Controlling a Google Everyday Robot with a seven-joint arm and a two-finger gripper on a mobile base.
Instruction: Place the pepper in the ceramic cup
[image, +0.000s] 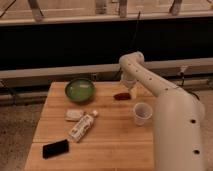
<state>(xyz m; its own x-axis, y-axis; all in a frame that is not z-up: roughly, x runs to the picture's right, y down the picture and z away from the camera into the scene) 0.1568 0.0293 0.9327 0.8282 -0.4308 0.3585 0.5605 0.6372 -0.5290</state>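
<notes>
The pepper (121, 96) is a small dark red-brown shape lying on the wooden table (115, 140), at its far right part. The ceramic cup (142, 113) stands upright, whitish, a little in front of and to the right of the pepper. My gripper (131, 91) is at the end of the white arm, low over the table, just right of the pepper and close to it. The arm's wrist hides little of the gripper.
A green bowl (80, 89) sits at the far left of the table. A white bottle (81, 126) lies on its side near the middle-left, with a small whitish packet (74, 114) behind it. A black phone-like object (55, 148) lies at the front left. A dark wall runs behind.
</notes>
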